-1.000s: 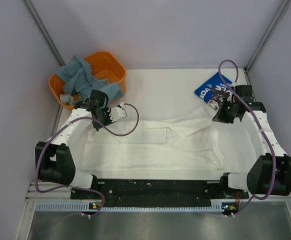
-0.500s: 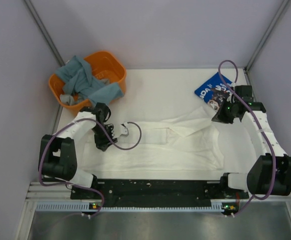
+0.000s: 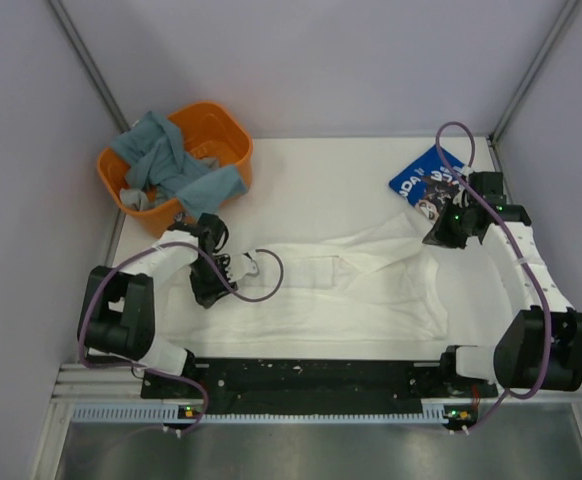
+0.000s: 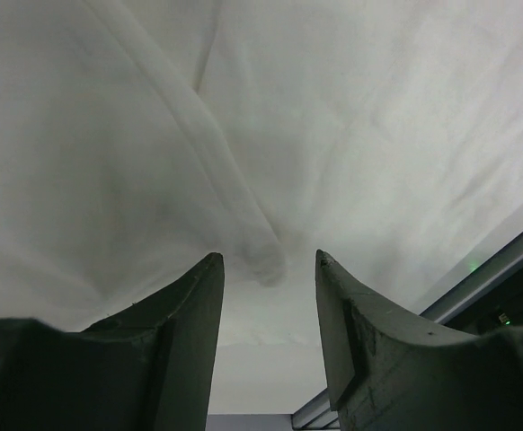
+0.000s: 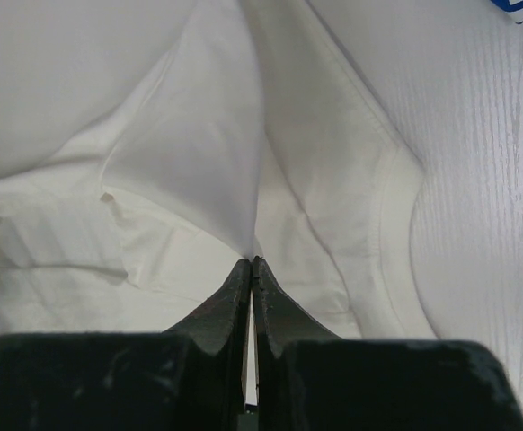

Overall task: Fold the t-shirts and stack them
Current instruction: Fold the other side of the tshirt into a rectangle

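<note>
Covering white table, white t-shirt; pale, perhaps lilac walls around.

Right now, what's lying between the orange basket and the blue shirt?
Nothing. In the top view, the table is bare between the orange basket and the blue shirt. The white shirt lies nearer the arms.

Soft matt white cloth t-shirt, glossy orange plastic basket, white wood-grain tabletop.

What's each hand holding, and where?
Right hand pinches the white t-shirt at a fold beside its sleeve; left hand is open above it, holding nothing.
</note>
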Controlling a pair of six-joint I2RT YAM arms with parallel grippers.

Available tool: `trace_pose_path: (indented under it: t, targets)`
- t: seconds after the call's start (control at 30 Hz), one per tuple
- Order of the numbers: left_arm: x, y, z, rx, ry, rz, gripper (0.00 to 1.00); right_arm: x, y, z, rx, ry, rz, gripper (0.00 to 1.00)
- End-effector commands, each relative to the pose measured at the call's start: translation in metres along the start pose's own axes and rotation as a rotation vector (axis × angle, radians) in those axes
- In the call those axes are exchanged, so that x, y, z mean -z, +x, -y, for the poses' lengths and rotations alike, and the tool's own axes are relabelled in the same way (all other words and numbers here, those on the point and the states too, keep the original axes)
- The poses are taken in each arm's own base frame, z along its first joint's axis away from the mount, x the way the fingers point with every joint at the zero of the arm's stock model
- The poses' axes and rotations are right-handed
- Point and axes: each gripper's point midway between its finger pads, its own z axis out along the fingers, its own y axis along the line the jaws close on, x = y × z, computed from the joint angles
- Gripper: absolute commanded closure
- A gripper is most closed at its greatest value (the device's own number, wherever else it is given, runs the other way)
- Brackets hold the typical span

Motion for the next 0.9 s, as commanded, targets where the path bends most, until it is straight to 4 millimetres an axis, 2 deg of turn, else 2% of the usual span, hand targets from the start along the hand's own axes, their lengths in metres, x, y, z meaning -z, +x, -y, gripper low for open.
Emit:
trace_pose_path:
  t: [0.0, 0.13, 0.23, 0.33, 0.53, 0.57, 0.67, 0.7, 0.87]
  targets:
    - [-0.007, -0.002, 0.007, 0.046, 0.029, -0.009, 0.5, -0.001, -0.006, 0.0, 0.012, -0.008, 0.024, 1.0]
    - [-0.013, -0.001, 0.004, 0.057, 0.014, -0.023, 0.51, -0.001, -0.006, 0.0, 0.017, -0.011, 0.027, 1.0]
    - [-0.017, 0.002, 0.005, 0.067, 0.026, -0.044, 0.6, -0.002, -0.005, 0.001, 0.017, -0.009, 0.026, 1.0]
    - [-0.016, 0.003, 0.003, 0.067, 0.019, -0.056, 0.74, -0.001, -0.006, 0.001, 0.017, -0.007, 0.03, 1.0]
    - [-0.007, 0.0, -0.001, 0.055, -0.005, -0.042, 0.75, 0.0, -0.007, 0.001, 0.019, -0.004, 0.036, 1.0]
    - [-0.006, 0.0, -0.001, 0.055, -0.005, -0.042, 0.78, -0.001, -0.007, 0.001, 0.02, -0.005, 0.034, 1.0]
    - [-0.006, 0.001, -0.002, 0.053, -0.008, -0.049, 0.97, 0.0, -0.007, 0.001, 0.019, -0.003, 0.037, 1.0]
    - [-0.006, 0.001, -0.003, 0.055, -0.01, -0.051, 1.0, 0.0, -0.007, 0.001, 0.019, -0.003, 0.037, 1.0]
    - [0.004, -0.003, -0.003, 0.051, -0.009, -0.032, 1.0, 0.005, -0.011, 0.0, 0.024, -0.004, 0.058, 1.0]
